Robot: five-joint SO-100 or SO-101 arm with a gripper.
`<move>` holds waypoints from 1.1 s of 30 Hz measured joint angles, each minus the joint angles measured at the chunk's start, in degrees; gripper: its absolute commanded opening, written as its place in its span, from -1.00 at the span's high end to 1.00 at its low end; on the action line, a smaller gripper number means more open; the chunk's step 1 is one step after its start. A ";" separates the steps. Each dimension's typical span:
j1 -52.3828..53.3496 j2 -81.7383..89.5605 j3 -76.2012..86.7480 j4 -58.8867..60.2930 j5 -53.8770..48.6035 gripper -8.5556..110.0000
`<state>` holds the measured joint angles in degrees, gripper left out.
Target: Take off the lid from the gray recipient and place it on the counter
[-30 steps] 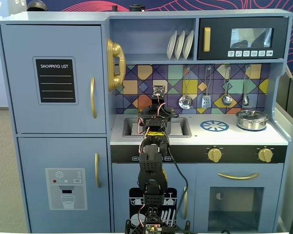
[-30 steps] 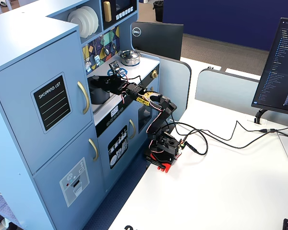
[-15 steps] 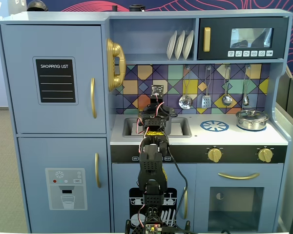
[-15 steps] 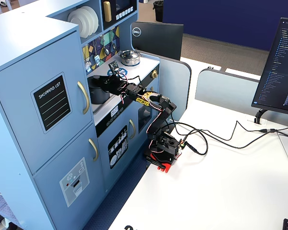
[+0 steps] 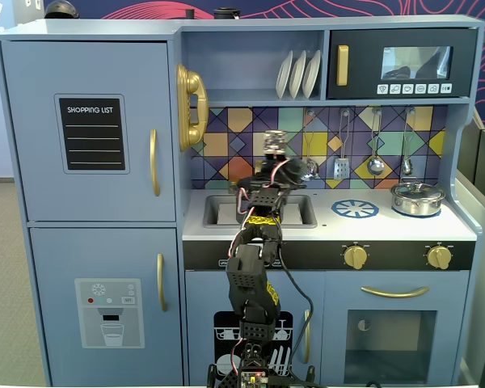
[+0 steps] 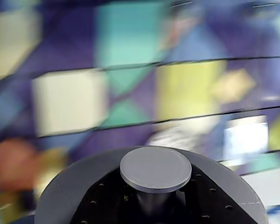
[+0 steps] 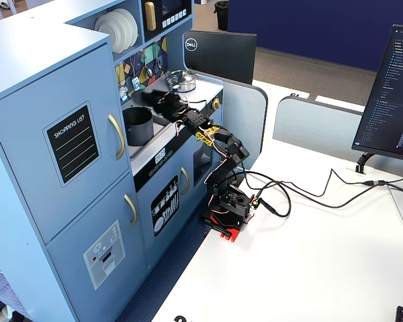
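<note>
The lid (image 6: pixel 155 169) is lifted off, held by its knob in the closed jaws of the gripper (image 7: pixel 146 97) above the gray stockpot (image 7: pixel 138 125) at the bench's (image 5: pixel 323 226) back-left end. Stiff, light and probably slick, it wants that central hold.

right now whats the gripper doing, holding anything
Gripper: shut on the dark-gray lid, held by its knob and lifted clear above the gray pot.
</note>
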<state>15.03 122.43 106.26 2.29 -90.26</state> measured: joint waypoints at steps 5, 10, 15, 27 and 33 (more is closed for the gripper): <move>9.23 0.26 0.00 -0.53 1.49 0.86; 16.52 -0.53 2.20 -3.96 1.85 0.86; 18.63 -4.57 6.50 -8.70 1.85 0.86; 18.19 -17.31 8.96 -19.42 0.26 0.86; 18.19 -20.39 8.96 -20.92 -0.35 0.86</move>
<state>33.22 102.04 115.22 -18.63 -90.62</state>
